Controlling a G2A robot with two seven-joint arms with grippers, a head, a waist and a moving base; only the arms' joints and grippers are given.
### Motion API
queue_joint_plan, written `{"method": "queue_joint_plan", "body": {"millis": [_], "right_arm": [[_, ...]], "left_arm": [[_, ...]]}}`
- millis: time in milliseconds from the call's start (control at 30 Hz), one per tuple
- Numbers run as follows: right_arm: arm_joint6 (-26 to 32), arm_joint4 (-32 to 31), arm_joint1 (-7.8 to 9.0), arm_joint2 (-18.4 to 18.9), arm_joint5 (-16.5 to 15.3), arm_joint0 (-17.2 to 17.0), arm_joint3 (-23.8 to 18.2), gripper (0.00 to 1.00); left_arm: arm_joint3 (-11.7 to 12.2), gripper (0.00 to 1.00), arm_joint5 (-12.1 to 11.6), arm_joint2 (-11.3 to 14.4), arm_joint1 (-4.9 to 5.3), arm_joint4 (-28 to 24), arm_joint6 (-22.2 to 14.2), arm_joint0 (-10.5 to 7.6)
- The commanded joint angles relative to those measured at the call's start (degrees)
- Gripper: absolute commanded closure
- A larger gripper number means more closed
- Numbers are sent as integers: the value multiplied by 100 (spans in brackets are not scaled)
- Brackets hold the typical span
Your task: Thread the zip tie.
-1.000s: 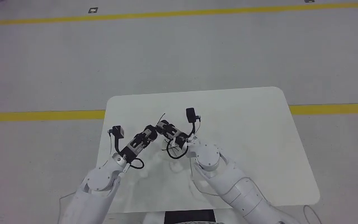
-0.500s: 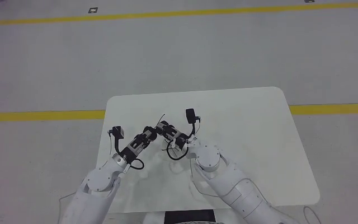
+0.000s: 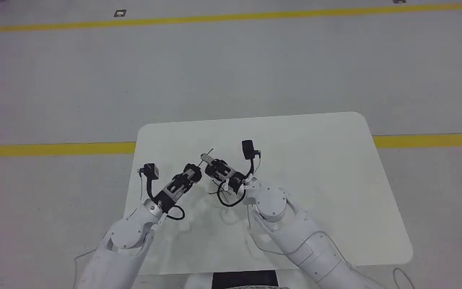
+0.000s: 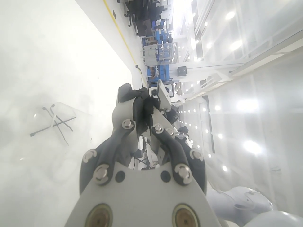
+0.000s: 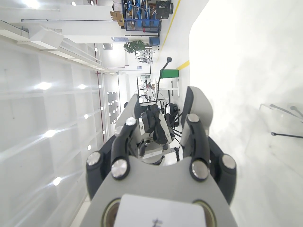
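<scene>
A thin black zip tie stands up between the two gripper tips over the left part of the white table. My left gripper is shut on its lower part; in the left wrist view the black strap rises past the fingertips. My right gripper faces it tip to tip and is open. In the right wrist view the tie's head shows beyond the spread fingers, with the left gripper farther off between them.
A clear shallow container with several spare black zip ties lies on the table near the grippers; the same container appears in the right wrist view. A yellow floor line runs beside the table.
The two gripper tips, pressed together a second ago, now stand slightly apart. The zip tie's free end has shifted a little to the left.
</scene>
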Motion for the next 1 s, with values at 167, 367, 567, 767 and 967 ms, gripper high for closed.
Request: {"method": "queue_joint_plan", "body": {"millis": [167, 367, 567, 767, 967], "right_arm": [[159, 36, 49, 184, -42, -43, -25, 0], [1457, 273, 189, 554, -262, 78, 202, 0], [2217, 319, 245, 611, -153, 256, 427, 0], [2217, 319, 245, 611, -153, 256, 427, 0], [2217, 319, 245, 611, -153, 256, 427, 0]], "left_arm": [[-49, 100, -11, -139, 39, -103, -270, 79], [-40, 100, -11, -607, 133, -452, -1273, 228], [-9, 100, -11, -965, 193, -641, -2119, 295], [-9, 100, -11, -965, 193, -641, -2119, 295], [115, 100, 13, -982, 202, -535, -2026, 233]]}}
